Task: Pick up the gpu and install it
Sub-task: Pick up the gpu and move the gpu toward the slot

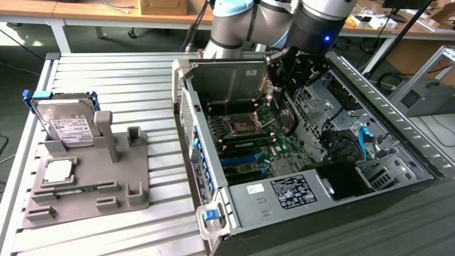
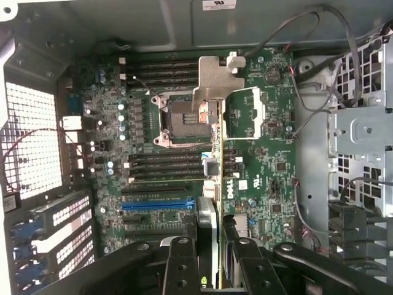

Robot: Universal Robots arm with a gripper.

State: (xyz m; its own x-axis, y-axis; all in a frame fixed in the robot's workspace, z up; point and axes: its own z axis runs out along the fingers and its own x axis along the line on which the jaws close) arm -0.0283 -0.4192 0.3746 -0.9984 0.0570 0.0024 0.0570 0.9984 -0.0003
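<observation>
The gripper point(image 2: 210, 246) clamps the gpu point(image 2: 211, 161) edge-on between its fingers. The card's long axis runs level across the motherboard, with the silver bracket point(image 2: 215, 80) at the end toward the case's far wall. The arm point(image 1: 313, 26) reaches steeply down into the open computer case point(image 1: 387, 109).

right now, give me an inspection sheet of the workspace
surface: slatted metal table carrying an open pc case and a grey fixture
job's things: gpu held edge-on above the motherboard, bracket end away from the jaws
clutter: hard drive and square chip in the fixture
jaws: closed on the gpu, inside the case
cables: blue cable and dark wires in the case
surroundings: wooden benches behind, grey box at the exterior view's right
</observation>
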